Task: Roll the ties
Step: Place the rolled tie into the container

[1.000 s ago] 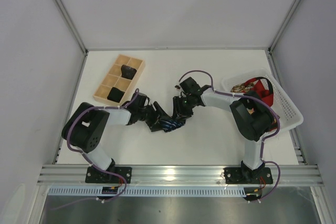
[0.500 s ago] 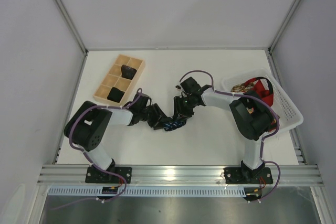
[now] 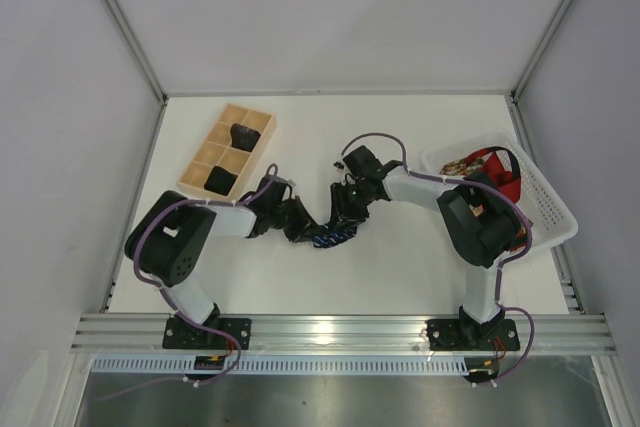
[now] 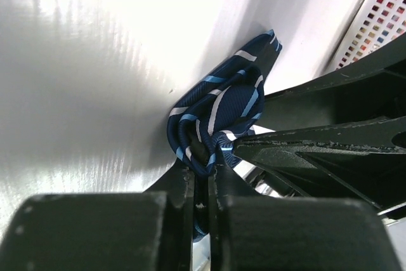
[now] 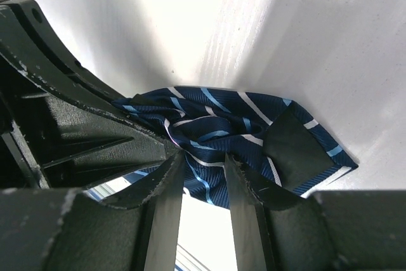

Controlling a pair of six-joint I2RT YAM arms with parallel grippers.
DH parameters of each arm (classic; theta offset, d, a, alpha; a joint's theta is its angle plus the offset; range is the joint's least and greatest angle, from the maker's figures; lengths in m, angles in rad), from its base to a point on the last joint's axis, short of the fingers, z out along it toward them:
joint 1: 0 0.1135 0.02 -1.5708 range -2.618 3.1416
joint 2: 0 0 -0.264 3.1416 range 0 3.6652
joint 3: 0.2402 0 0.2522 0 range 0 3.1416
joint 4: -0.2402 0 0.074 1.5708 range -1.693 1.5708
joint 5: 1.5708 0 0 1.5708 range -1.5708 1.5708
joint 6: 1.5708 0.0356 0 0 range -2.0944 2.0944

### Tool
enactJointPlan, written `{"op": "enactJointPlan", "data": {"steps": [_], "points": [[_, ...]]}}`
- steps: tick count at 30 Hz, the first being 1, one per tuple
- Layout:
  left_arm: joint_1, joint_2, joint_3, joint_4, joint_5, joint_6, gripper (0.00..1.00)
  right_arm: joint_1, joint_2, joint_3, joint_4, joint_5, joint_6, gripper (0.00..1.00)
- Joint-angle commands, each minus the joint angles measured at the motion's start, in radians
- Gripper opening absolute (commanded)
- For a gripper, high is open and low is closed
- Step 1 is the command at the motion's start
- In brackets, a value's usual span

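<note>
Rolling one tie looks to be the step in hand, mid-tabletop. The white tabletop point(image 3: 400, 277) carries everything. A white basket point(image 3: 552, 219) at the right edge holds the loose ties point(image 3: 492, 169), red and gold-patterned, none yet rolled. A wooden tray point(image 3: 262, 139) at back left, divided into compartments, holds two rolled bundles point(image 3: 243, 135) in separate compartments. Both arms reach inward and meet between tray and basket at the navy tie point(image 3: 328, 238). It lies on the tabletop bunched into a loose, part-wound coil, pale stripes showing, one flat end sticking out to the side. The left claw point(image 4: 203, 172) is closed, pinching a fold of the coil between its fingers. The right claw point(image 5: 203, 162) has its fingers part-way apart with the coil's core at their tips; whether they press it or merely straddle it cannot be told. Judgement: this is the winding step, about midway for this tie, with the basket's ties to follow. The next move likely calls for one claw to hold the core firm while the other turns or feeds the free end, keeping the layers tight. A slack pinch would let the coil spring open.
</note>
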Motion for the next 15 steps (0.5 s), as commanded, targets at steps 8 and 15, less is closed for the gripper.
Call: {"op": "enactJointPlan", "data": {"steps": [8, 15], "points": [[-0.017, -0.035, 0.085, -0.253, -0.168, 0.208, 0.0, -0.03, -0.069, 0.111, -0.124, 0.089, -0.05, 0.4], [0.013, -0.121, 0.157, -0.362, -0.153, 0.237, 0.0, -0.055, -0.206, 0.114, -0.222, 0.154, -0.076, 0.41]]}}
